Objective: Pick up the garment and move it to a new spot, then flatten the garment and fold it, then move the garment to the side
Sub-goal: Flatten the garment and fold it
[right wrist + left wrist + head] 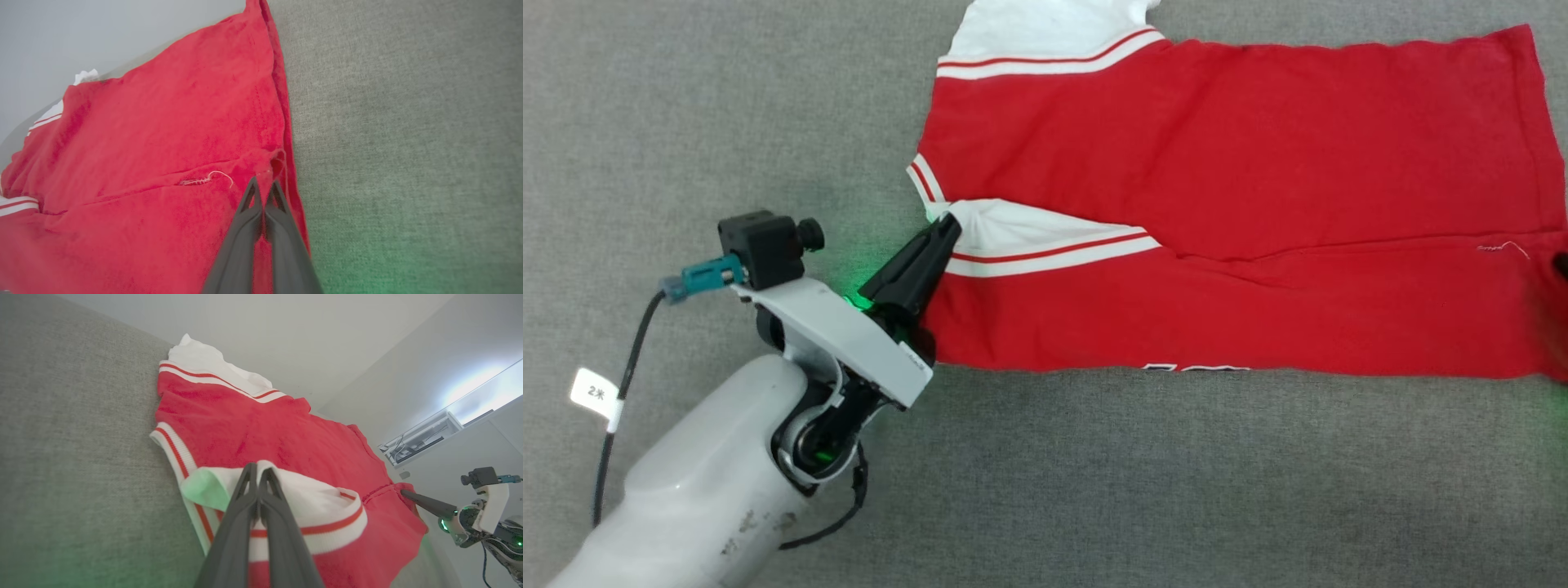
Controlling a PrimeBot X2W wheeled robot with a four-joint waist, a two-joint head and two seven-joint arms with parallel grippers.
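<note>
PINCHED AT BOTH ENDS: The left end effector (258,470), its two dark fingers pressed together, clamps the raised fold of a white sleeve panel (1021,224) on the garment (1217,163). This is one red jersey, lying spread on a grey cloth-covered counter (727,106). The right end effector (263,187), its fingers likewise drawn together, nips a small fold of red cloth at the garment's opposite end, just beside a single loose white thread (210,177).

The garment stretches between the two end effectors, its near part doubled over along a crease that runs toward the right end effector. Two white panels show, the pinched one and a second (1045,28) at the garment's far corner, each edged with white-and-red striped trim. A sliver of black, white-outlined lettering (1194,367) peeks out at the garment's near edge. Green light glows on the cloth around both end effectors. One black cable with a white tag (596,394) trails beside the pale left forearm.
</note>
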